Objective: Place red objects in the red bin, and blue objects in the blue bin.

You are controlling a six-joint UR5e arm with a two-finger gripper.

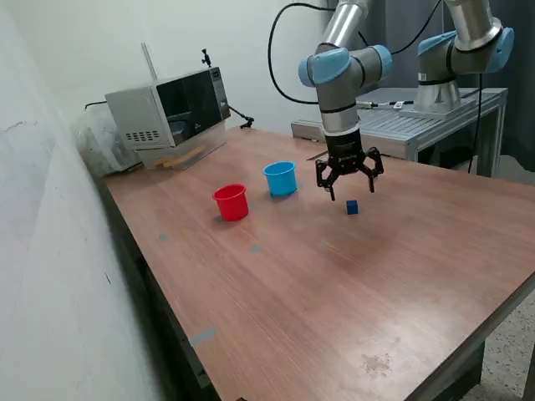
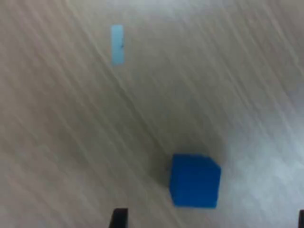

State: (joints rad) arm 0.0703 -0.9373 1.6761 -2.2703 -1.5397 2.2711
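On wood table (image 1: 334, 284), blue cube (image 2: 195, 181), blue tape strip (image 2: 117, 44)

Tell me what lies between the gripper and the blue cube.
Nothing: in the exterior view the open gripper hangs just above the blue cube, only air between.

The grey-and-blue UR5e arm (image 1: 344, 71) is held upright, its black two-finger gripper (image 1: 350, 189) pointed straight down, fingers spread wide and empty.

Silver tubular arm (image 1: 338, 92) with light blue joint caps, black cables, and a black two-finger tool (image 1: 350, 186).
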